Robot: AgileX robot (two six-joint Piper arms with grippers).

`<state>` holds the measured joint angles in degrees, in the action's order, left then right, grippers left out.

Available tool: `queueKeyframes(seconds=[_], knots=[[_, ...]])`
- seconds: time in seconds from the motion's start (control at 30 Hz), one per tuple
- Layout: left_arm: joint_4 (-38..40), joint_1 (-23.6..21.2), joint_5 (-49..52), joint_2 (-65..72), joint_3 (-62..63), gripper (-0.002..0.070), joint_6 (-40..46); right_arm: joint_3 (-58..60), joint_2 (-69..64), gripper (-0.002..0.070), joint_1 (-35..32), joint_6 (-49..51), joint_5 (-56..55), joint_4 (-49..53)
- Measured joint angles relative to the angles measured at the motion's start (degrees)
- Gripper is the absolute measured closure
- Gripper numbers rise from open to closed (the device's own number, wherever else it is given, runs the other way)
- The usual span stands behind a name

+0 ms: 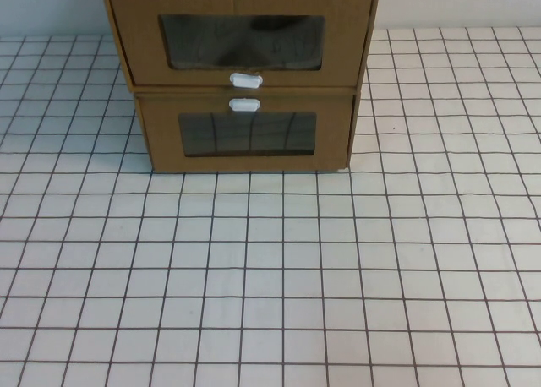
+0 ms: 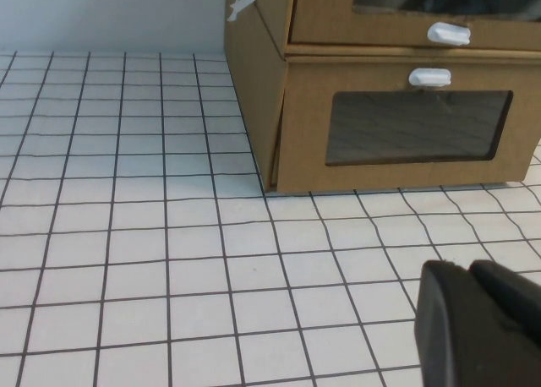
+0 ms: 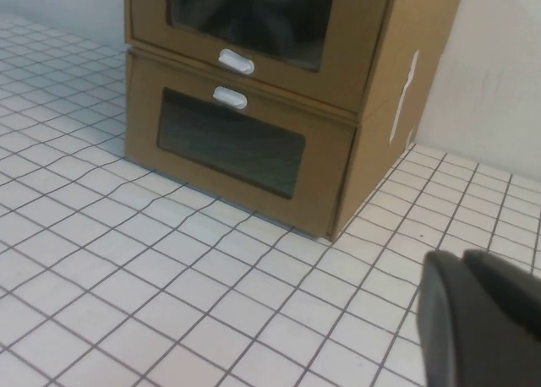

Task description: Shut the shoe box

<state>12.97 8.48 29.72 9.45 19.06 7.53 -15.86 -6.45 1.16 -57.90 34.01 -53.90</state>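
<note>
- Shoe box, brown cardboard drawer with clear window and white tab below (image 1: 241, 36): stacked on a similar drawer (image 1: 247, 133), front protruding slightly.
- Left gripper (image 2: 478, 319) and right gripper (image 3: 482, 315): raised over the gridded table (image 1: 270, 286), well apart from the box; fingers are clenched.

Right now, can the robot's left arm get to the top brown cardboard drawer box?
Probably yes. The left gripper is raised over the white grid table, and nothing lies between it and the top brown cardboard drawer box. The right gripper waits aside.

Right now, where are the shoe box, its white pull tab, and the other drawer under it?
shoe box (image 1: 241, 36): high view, upper drawer's cardboard front.
white pull tab (image 1: 246, 80): high view, tab's middle, just below the window.
lower drawer (image 1: 245, 133): high view, its clear window.
Neither the left tool nor the right tool shows there.
</note>
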Motion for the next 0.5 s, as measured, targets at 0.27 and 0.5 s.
queueKeyframes(seconds=[0.27,0.5], knots=[[-4.83,0.0,-0.13,-0.12,-0.12,0.0677,-0.22,0.03,0.0,0.0691,0.0,0.0,4.85,0.0],[-13.3,0.0,-6.43,-4.0,-8.64,0.0677,-0.35,0.03,0.0,0.0691,0.0,0.0,7.81,0.0]])
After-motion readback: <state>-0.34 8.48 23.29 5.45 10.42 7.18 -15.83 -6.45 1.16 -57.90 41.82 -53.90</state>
